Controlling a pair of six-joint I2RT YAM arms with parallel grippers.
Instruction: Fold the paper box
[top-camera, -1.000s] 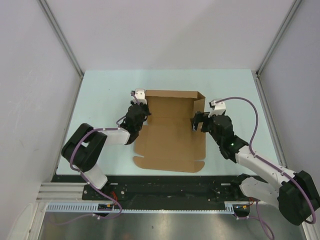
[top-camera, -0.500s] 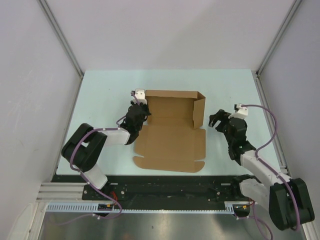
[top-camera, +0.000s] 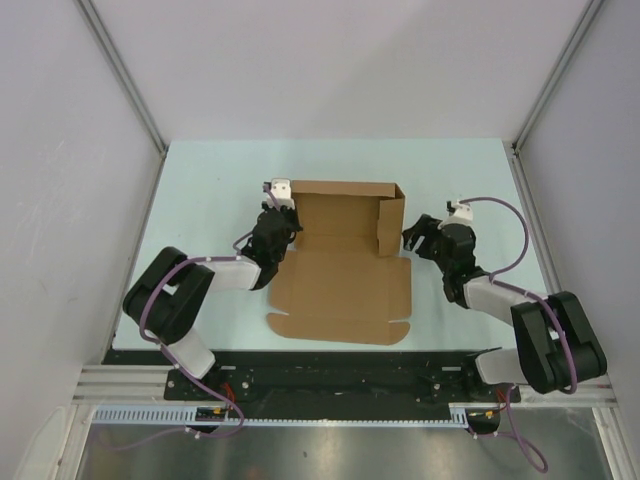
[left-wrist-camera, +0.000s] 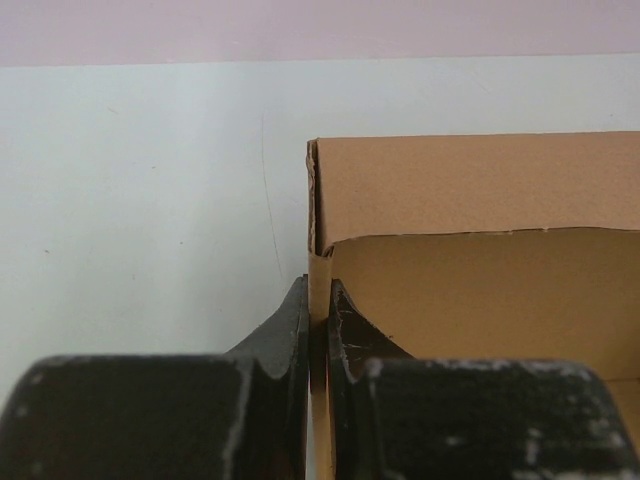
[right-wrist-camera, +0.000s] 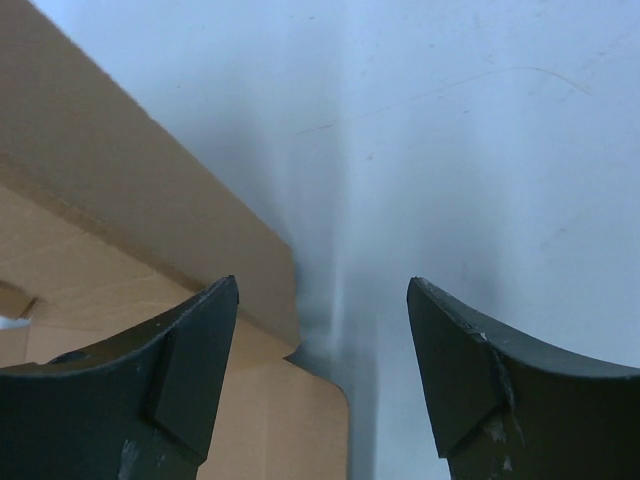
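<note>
Moved: right end effector (top-camera: 414, 235) has swung back from mid-right of frame to just beside the raised right flap.
Right grip: fingers spread, holding nothing.
Left end effector (top-camera: 286, 214): pinching the upright left wall.
Paper box (top-camera: 340, 272): centre of frame on the desk (top-camera: 200, 190), back and side walls up, front panel flat.
Handling: likely light, thin and springy at the creases; best pinched at flap edges.
</note>
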